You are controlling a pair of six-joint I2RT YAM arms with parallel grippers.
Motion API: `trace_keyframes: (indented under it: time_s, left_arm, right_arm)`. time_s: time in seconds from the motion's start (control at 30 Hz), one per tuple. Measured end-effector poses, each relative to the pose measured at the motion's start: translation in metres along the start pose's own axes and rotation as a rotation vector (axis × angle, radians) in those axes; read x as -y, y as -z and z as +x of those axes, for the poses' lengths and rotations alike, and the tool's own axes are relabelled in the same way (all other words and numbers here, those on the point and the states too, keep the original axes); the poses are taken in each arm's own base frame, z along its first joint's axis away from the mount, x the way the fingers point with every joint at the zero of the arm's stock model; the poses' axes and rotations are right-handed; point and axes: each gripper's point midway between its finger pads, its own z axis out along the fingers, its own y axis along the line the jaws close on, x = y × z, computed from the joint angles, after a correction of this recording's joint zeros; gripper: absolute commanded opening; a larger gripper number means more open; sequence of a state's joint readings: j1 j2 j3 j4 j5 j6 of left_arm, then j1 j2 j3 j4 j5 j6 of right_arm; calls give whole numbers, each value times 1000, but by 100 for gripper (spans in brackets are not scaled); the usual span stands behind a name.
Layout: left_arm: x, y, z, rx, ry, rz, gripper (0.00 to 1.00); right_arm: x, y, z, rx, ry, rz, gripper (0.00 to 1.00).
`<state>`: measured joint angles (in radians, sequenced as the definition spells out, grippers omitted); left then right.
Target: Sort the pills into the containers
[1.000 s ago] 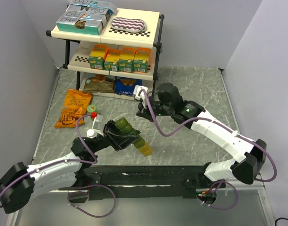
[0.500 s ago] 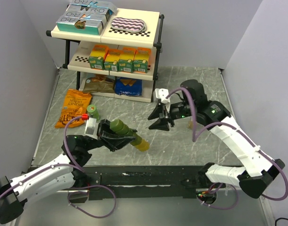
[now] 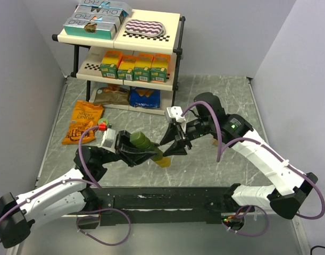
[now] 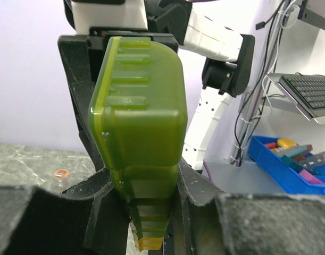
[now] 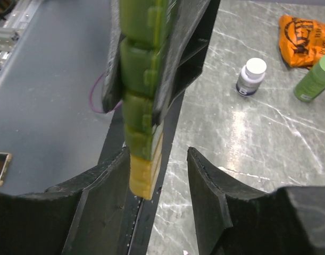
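The containers (image 3: 147, 147) form one translucent strip shading from dark green to yellow, held off the table. My left gripper (image 3: 131, 150) is shut on its green part, and the left wrist view shows the containers (image 4: 141, 122) rising between my left gripper (image 4: 146, 196) pads. My right gripper (image 3: 169, 147) is open at the yellow end. In the right wrist view the containers (image 5: 143, 122) hang down, with the yellow tip between the fingers of my right gripper (image 5: 159, 170), close to the left finger (image 5: 98, 196). The pills are out of view.
A white-capped bottle (image 5: 251, 76) and a green bottle (image 5: 314, 79) stand on the marble table beside an orange snack bag (image 3: 83, 122). A three-tier shelf rack (image 3: 125, 48) with boxes stands at the back. The black base rail (image 3: 167, 199) runs along the near edge.
My right gripper has opened and swung left onto the strip's yellow end. My left arm has lifted the strip slightly.
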<state>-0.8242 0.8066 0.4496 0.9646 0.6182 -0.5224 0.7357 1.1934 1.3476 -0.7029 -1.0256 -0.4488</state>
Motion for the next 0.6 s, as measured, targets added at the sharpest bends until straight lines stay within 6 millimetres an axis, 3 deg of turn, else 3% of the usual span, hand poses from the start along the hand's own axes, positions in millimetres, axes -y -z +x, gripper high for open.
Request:
trace_keyframes:
  time_s: [0.13, 0.6]
  left_arm:
    - [-1, -4, 2, -12, 14, 17, 1]
    - [-2, -6, -4, 15, 0, 32, 1]
  right_arm:
    - [3, 0, 0, -3, 0, 13, 36]
    - [1, -3, 0, -12, 8, 22, 13]
